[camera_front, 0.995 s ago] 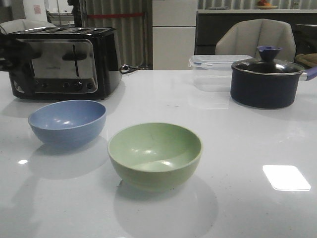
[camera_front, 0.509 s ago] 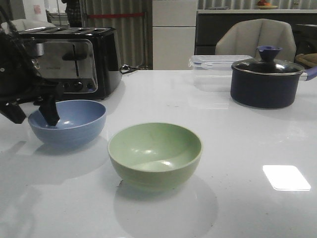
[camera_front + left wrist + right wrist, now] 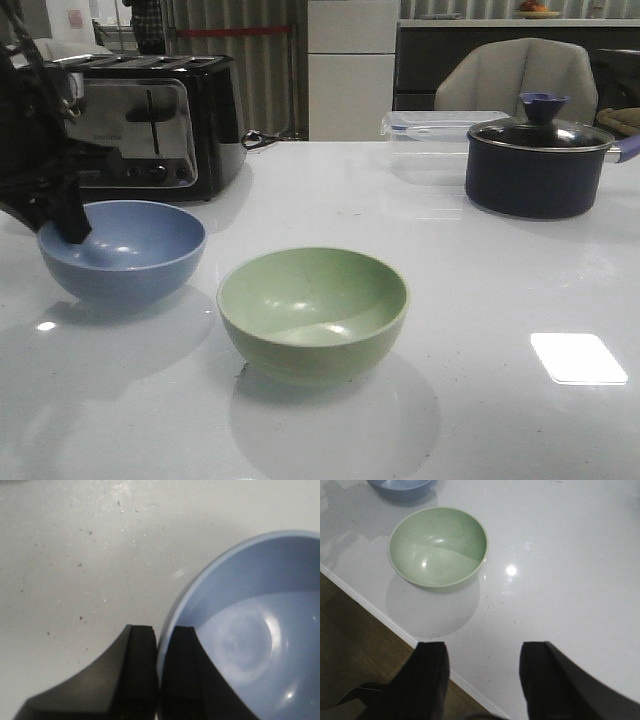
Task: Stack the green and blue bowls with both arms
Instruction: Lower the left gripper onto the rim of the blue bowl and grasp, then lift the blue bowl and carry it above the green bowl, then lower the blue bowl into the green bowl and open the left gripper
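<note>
My left claw [image 3: 159, 680] pinched the blue bowl [image 3: 122, 250] by its rim; my right claw [image 3: 482, 680] hung spread, empty. Nothing was stacked yet: the green bowl [image 3: 313, 312] sat apart on the table [image 3: 480, 300].

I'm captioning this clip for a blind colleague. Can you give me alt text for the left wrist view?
The left gripper is shut on the rim of the blue bowl, one dark jaw outside the wall and one inside. The bowl is empty, with a pale sheen on its bottom. Beyond it is bare, lightly speckled white table.
</note>
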